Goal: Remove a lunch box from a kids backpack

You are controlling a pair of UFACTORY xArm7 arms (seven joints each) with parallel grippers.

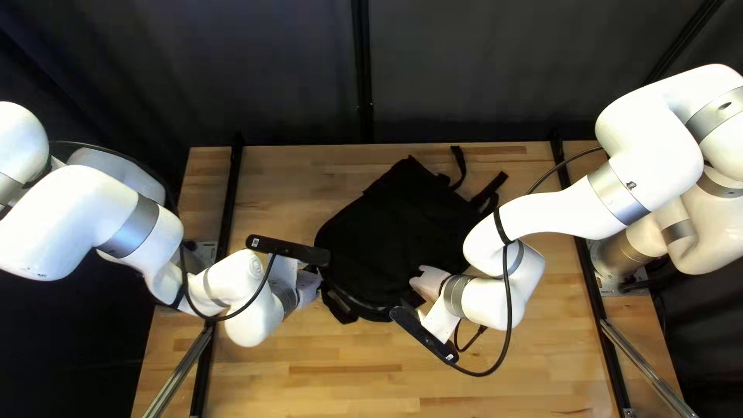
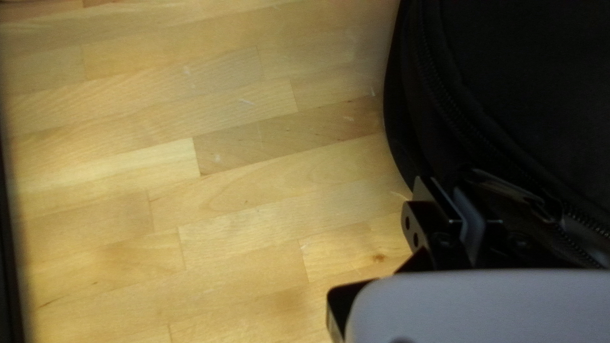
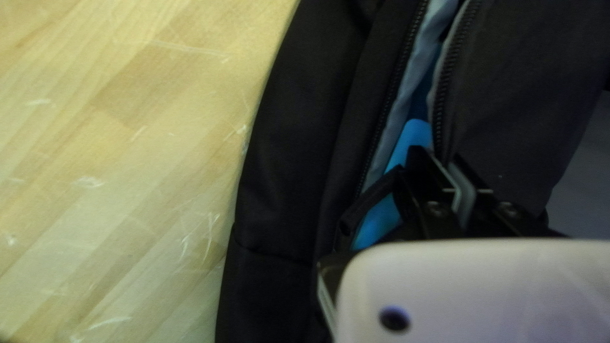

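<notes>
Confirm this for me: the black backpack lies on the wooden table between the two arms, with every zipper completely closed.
Not every zipper is closed: the right wrist view shows one zipper parted, with something blue between its edges. The black backpack does lie on the wooden table between the left arm and right arm.

1 black backpack [image 1: 395, 224] on a wooden table [image 1: 348, 387]

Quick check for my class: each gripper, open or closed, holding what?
Left gripper: closed at the backpack; any hold cannot be told.
Right gripper: closed at the unzipped opening; any hold cannot be told.
</notes>
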